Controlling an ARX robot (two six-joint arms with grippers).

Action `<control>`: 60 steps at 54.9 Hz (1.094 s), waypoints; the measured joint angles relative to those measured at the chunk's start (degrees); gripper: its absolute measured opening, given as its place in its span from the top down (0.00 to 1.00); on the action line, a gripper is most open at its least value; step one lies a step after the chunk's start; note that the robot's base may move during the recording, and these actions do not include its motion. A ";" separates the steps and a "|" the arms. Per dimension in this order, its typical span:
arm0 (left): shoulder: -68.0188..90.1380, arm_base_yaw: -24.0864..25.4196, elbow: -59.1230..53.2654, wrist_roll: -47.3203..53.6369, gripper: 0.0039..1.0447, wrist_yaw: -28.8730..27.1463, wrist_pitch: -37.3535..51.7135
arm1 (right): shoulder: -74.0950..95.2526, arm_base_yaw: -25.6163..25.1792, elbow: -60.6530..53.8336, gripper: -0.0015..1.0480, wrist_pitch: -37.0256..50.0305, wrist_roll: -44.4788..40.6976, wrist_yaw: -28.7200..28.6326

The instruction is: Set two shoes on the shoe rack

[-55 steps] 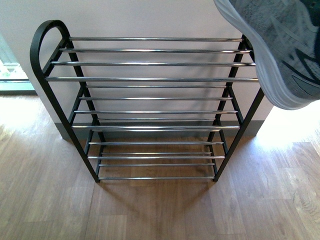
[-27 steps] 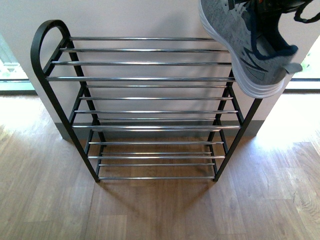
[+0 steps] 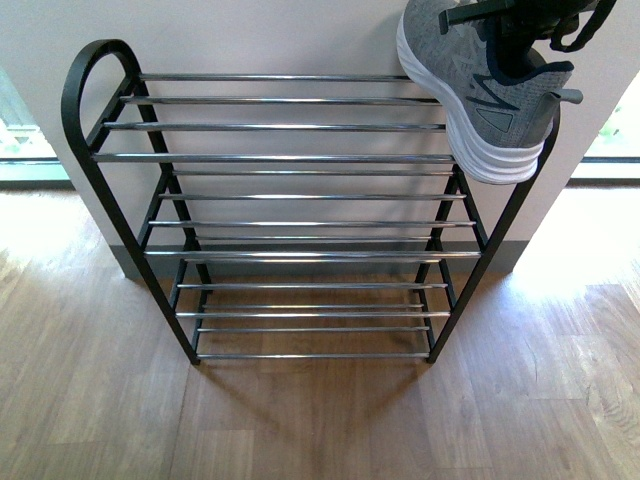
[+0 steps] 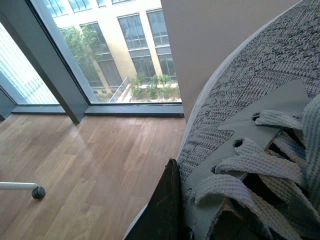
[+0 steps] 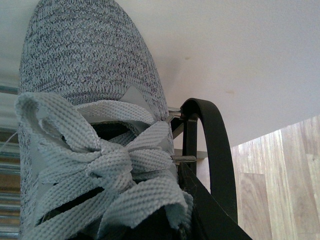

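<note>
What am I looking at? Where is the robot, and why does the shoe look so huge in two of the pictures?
The robot has two arms with pinching grippers, and three cameras. The wide picture comes from its body, looking ahead. There a shoe rack stands on a wooden floor against a wall. The right gripper holds a grey sneaker at the right end of the top shelf. The other two pictures come from cameras on the wrists, so close that the shoes look huge. The right wrist sees that sneaker's laces beside the rack's black arch. The left wrist sees a second grey sneaker, seemingly held by the left gripper, with a window behind.
</note>
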 joint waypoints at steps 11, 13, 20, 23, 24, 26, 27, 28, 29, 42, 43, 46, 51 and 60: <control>0.00 0.00 0.00 0.00 0.99 0.02 0.00 | 1.66 -0.55 1.81 0.99 -0.55 0.90 0.50; 0.00 0.00 0.00 0.00 0.99 0.02 0.00 | 1.68 -0.59 1.84 0.99 -0.50 1.16 0.44; 0.00 0.00 0.00 0.00 0.99 0.00 0.00 | 1.68 -0.72 1.84 0.93 -0.33 1.62 -0.92; 0.00 0.00 0.00 0.00 0.99 0.00 0.00 | 1.68 -1.03 1.84 0.81 -0.52 2.45 -2.64; 0.00 0.00 0.00 0.00 0.99 0.00 0.00 | 1.66 -1.14 1.84 0.78 -0.63 2.56 -3.02; 0.00 0.00 0.00 0.00 0.99 0.00 0.00 | 1.33 -1.46 1.84 0.70 -1.33 3.06 -5.20; 0.00 0.00 0.00 0.00 0.99 0.00 0.00 | 1.16 -1.66 1.79 0.66 -1.68 3.19 -6.29; 0.00 0.00 0.00 0.00 0.99 0.00 0.00 | 0.85 -1.84 1.66 0.63 -1.97 3.23 -7.43; 0.00 0.00 0.00 0.00 0.99 0.00 0.00 | 0.55 -2.03 1.46 0.60 -2.14 3.23 -8.41; 0.00 0.00 0.00 0.00 0.99 0.00 0.00 | -7.96 -3.82 -1.31 0.10 -7.67 1.88 -17.00; 0.00 0.00 0.00 0.00 0.99 0.00 0.00 | -8.92 -4.02 -1.75 0.08 -7.65 1.46 -16.70; 0.00 0.00 0.00 0.00 0.99 0.02 0.00 | -10.32 -4.55 -2.29 0.08 -7.69 0.90 -16.68; 0.00 0.00 0.00 0.00 0.99 0.00 0.00 | -12.92 -5.75 -3.76 0.09 -7.13 -0.48 -16.02; 0.00 0.00 0.00 0.00 0.99 0.02 0.00 | -21.20 -9.18 -11.32 0.09 -3.10 -5.03 -16.26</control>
